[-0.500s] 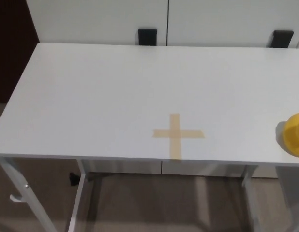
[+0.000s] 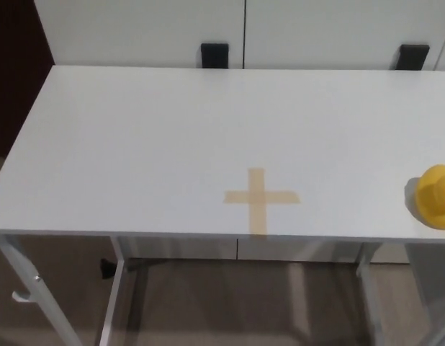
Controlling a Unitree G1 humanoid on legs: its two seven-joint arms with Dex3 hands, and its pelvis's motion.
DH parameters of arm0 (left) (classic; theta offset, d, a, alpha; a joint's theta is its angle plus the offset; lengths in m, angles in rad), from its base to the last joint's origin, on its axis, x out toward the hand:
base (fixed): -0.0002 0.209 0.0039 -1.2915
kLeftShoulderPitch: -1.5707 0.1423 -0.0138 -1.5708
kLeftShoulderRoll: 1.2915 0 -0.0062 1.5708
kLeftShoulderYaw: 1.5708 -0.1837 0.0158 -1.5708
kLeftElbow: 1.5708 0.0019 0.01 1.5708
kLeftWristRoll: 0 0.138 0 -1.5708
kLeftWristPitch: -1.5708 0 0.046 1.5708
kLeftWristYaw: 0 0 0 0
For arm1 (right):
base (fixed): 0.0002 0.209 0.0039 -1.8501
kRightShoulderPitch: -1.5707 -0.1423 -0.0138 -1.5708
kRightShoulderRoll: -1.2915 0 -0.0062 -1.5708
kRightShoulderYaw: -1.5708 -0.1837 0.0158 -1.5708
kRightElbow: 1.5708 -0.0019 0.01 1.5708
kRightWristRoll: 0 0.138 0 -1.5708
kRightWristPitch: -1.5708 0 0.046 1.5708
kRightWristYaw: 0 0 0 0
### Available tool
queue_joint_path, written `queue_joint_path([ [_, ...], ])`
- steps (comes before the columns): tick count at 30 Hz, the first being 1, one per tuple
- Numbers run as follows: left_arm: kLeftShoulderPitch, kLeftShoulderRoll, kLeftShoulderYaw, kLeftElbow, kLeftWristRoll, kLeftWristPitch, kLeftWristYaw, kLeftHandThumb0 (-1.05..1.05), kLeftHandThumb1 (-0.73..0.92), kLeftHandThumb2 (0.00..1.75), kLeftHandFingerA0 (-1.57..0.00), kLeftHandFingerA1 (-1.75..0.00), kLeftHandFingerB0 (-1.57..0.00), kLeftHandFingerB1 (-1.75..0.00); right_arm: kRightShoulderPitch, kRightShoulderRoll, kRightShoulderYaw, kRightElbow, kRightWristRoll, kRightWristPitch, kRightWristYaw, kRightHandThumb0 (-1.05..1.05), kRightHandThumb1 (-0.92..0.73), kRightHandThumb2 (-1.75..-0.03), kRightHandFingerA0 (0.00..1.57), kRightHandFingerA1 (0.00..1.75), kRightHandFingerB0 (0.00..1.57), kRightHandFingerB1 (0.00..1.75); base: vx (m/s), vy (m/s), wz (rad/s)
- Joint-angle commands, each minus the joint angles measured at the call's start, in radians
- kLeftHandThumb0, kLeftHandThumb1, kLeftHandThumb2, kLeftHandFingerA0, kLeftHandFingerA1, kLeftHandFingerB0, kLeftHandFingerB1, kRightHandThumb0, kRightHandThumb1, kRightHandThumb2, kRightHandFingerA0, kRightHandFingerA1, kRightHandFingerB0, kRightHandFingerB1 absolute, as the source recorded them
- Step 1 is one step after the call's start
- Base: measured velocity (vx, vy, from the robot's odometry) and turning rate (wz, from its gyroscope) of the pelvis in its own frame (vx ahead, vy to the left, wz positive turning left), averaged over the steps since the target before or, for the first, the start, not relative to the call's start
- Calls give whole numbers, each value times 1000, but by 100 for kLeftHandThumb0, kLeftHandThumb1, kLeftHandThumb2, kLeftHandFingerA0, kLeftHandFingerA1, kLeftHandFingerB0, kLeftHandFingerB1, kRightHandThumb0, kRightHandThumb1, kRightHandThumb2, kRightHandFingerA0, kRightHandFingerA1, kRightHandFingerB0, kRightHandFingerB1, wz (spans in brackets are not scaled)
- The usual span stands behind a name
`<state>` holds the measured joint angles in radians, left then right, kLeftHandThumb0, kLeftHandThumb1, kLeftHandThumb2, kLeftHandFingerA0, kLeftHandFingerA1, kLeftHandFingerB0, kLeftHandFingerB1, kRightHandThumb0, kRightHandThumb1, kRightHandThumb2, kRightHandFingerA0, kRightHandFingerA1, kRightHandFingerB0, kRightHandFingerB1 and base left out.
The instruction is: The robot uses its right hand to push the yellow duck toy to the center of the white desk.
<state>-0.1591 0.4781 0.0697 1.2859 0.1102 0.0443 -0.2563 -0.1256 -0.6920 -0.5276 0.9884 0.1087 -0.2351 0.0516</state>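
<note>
Neither hand shows anywhere in the head view, so whether the right hand is released, clenched or grasping anything cannot be told, and the same goes for the left. What does show is the small yellow rubber duck toy (image 2: 435, 196), sitting upright on the flat white counter (image 2: 136, 144) close to its front edge and far over toward its right end, partly cut off by the picture's border, with a bit of orange beak just visible. A cross of tan masking tape (image 2: 260, 197) lies on the counter near the front edge, well apart from the duck toward the middle, and looks to mark the target spot. By its look the duck is probably light and hollow, with a soft, rounded, smooth skin and a small flat base, so it should slide easily on the slick counter yet may tip or spin if nudged high or off-centre. A push seems better than a grip: contact low on the body, on the side facing away from the cross, with a broad flat of the fingers. Being so near the front edge, it could fall off if the push drifts that way.
</note>
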Motion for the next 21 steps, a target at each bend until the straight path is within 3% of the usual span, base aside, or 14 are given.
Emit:
queue_joint_path([
  [1,-4,18,4,8,-5,17,-6,-32,58,77,-54,-87,-72,-74,-136,0,24,-193,26,83,-28,-87,-87,-66,1,68,13,54,28,-6,8],
  [2,-4,19,4,7,-5,16,-8,-33,58,77,-59,-90,-71,-73,-150,5,39,-225,21,96,-15,-40,-44,-107,6,58,0,52,0,0,0],
  [3,-4,19,3,7,-5,15,-9,-33,58,77,-59,-90,-71,-73,-153,8,46,-241,20,99,-7,-40,-44,-107,6,58,0,52,25,-7,10],
  [4,-4,19,5,7,-7,13,-10,-34,57,77,-61,-92,-74,-81,-164,20,64,-290,20,119,7,-79,-70,-107,3,48,9,45,22,-6,10],
  [5,-3,18,7,7,-9,11,-10,-33,57,77,-56,-88,-73,-77,-190,39,97,-334,19,135,30,-73,-76,-113,1,27,6,29,21,-6,8],
  [8,-4,17,8,7,-10,14,-7,-33,58,76,-56,-87,-73,-75,-247,73,159,-357,39,164,115,-82,-81,-120,0,16,3,18,0,0,0],
  [10,-3,15,9,6,-11,11,-7,-32,57,78,-56,-87,-74,-77,-262,97,185,-375,37,183,119,-81,-76,-118,0,20,10,24,0,0,0],
  [15,-4,13,8,5,-9,10,-6,-35,57,75,-54,-90,-74,-80,-288,189,240,-369,13,150,84,-80,-77,-119,0,22,5,24,0,0,0],
  [18,-3,14,2,3,-3,6,-9,-36,57,75,-58,-92,-73,-77,-294,233,265,-346,4,142,76,-85,-80,-119,0,19,10,21,0,0,0],
  [21,-5,12,6,1,-10,17,-11,-35,56,76,-59,-94,-71,-77,-298,268,293,-327,-18,151,49,-89,-80,-119,8,22,8,24,0,0,0],
])
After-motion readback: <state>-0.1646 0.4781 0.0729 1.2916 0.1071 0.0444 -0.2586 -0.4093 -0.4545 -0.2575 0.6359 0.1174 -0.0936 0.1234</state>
